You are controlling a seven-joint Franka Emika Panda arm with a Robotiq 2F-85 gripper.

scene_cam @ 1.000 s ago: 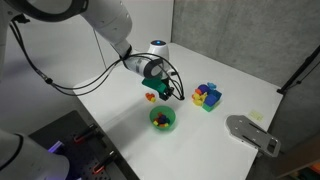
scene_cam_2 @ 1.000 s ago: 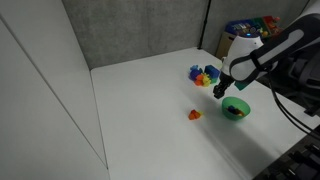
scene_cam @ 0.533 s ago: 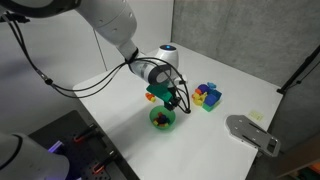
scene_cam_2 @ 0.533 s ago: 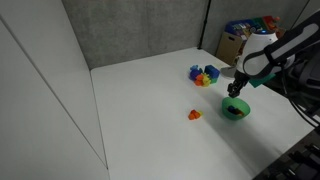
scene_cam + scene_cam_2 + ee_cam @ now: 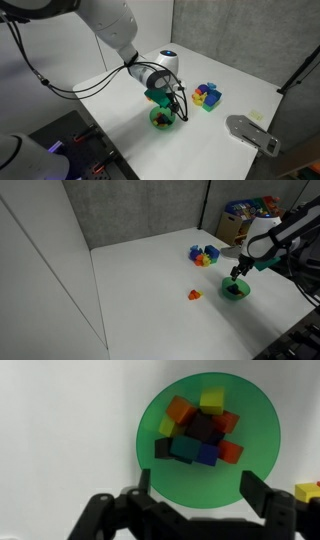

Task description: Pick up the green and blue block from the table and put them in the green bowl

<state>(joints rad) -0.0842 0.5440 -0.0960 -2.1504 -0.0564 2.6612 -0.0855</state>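
In the wrist view the green bowl (image 5: 170, 485) lies straight below me and holds several blocks. Among them a dark green block (image 5: 185, 448) and a blue block (image 5: 207, 455) lie side by side, with orange, yellow, red and black ones around them. My gripper (image 5: 197, 488) hangs open just above the bowl, with nothing between its fingers. In both exterior views the gripper (image 5: 166, 104) (image 5: 236, 276) hovers directly over the bowl (image 5: 162, 121) (image 5: 235, 291).
A blue, yellow and purple block cluster (image 5: 207, 96) (image 5: 204, 255) stands beyond the bowl. A small red and yellow block (image 5: 194, 295) (image 5: 308, 491) lies on the white table near the bowl. A grey metal plate (image 5: 252, 133) rests near a table edge.
The gripper has moved from beside the bowl to over it and has opened. The dark green block it carried now lies in the bowl.
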